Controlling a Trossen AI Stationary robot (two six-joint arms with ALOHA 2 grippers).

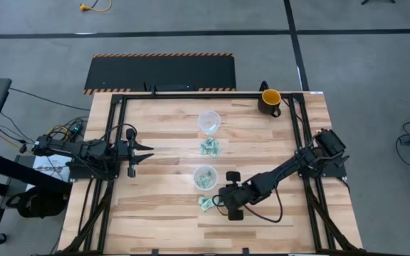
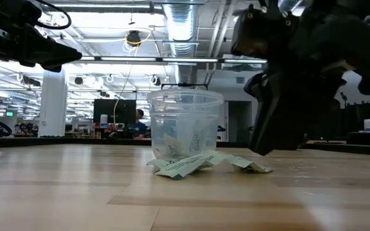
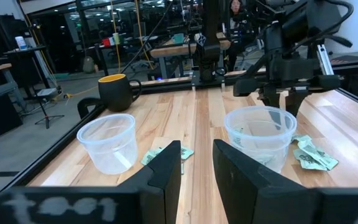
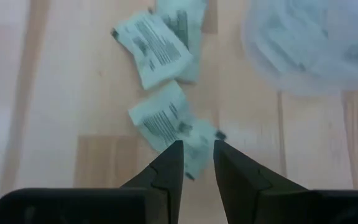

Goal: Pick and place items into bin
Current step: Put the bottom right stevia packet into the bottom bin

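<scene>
The table (image 1: 162, 213) is pale wood in planked strips, smooth with a soft sheen. On it, both cups (image 1: 205, 177) (image 1: 209, 121) are clear thin plastic, slightly cloudy. Just beside the nearer cup, the packets (image 4: 160, 115) look like pale green paper or foil with dark print, creased and faintly glossy. The right gripper (image 4: 197, 163) above them has matt black fingers. The mug (image 1: 270, 101) looks glazed, dark outside, yellow inside.

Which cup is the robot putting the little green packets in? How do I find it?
Start at the wooden table and find the two clear cups along its middle. It is the cup right beside the right end effector, opposite the dark mug. It alone holds packets; the other cup looks empty.
</scene>
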